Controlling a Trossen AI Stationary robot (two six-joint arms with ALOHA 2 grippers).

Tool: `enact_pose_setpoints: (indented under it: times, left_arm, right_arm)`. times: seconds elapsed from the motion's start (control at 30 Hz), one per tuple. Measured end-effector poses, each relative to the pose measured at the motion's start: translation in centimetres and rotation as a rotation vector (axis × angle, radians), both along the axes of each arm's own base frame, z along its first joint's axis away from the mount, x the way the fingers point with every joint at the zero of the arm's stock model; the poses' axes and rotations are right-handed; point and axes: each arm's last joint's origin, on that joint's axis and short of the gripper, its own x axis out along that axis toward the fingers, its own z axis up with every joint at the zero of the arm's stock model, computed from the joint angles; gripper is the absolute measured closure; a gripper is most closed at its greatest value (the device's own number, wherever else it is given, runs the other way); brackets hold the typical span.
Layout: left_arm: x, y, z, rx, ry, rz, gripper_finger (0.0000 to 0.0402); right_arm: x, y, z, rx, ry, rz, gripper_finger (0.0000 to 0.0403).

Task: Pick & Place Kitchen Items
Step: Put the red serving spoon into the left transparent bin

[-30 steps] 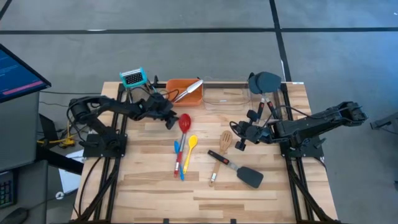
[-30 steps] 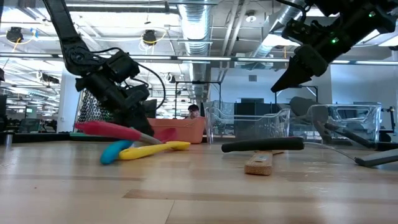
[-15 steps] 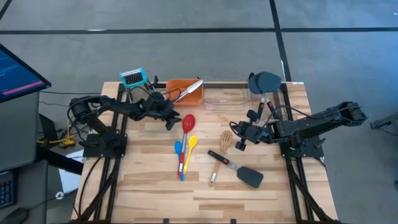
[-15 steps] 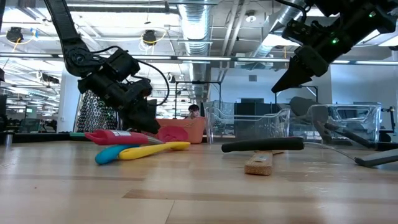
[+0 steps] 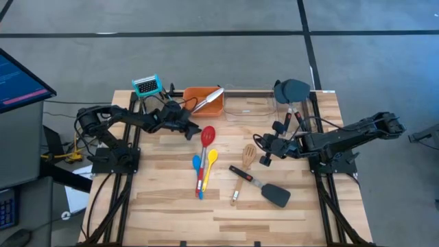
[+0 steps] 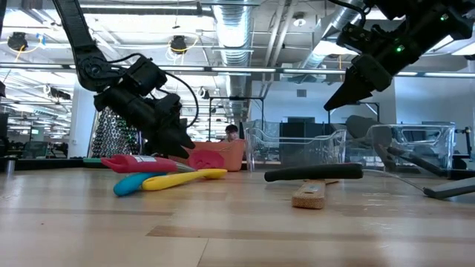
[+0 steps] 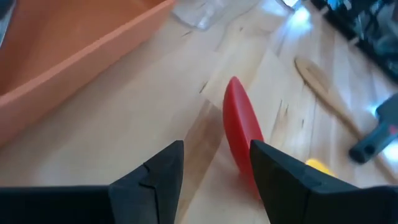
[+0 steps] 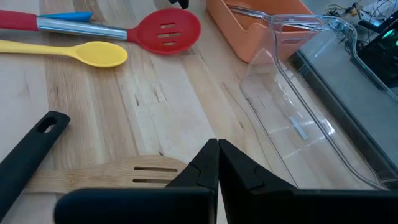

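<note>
Several utensils lie on the wooden table [image 5: 171, 213], apparently in a workshop hall.

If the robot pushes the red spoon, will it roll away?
Probably not: the red spoon has a wide slotted head, so it should slide or pivot. Its metal handle looks stiff and maybe slippery. The open left gripper is beside it.

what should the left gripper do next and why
Probably lower the left gripper and move it forward so its open fingers straddle the red slotted spoon. The spoon lies with its handle on the blue utensil, just ahead of the fingertips, ungrasped.
</note>
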Motion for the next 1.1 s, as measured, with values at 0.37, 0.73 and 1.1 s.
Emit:
enact_pose_setpoints:
  times: [0.37,0.73,1.1]
  left_arm:
    - [0.7,-1.1,0.0,-0.009,0.005,-0.004,0.023]
    - [1.2,-1.7,0.1,0.022,0.011,0.002,0.023]
    - [1.8,-2.4,-1.2,0.027,0.054,0.027,0.023]
  right_arm:
    - [0.0,0.0,0.0,0.0,0.0,0.0,0.0402]
    - [0.0,0.0,0.0,0.0,0.0,0.001,0.0402]
    - [0.0,0.0,0.0,0.0,0.0,0.001,0.0402]
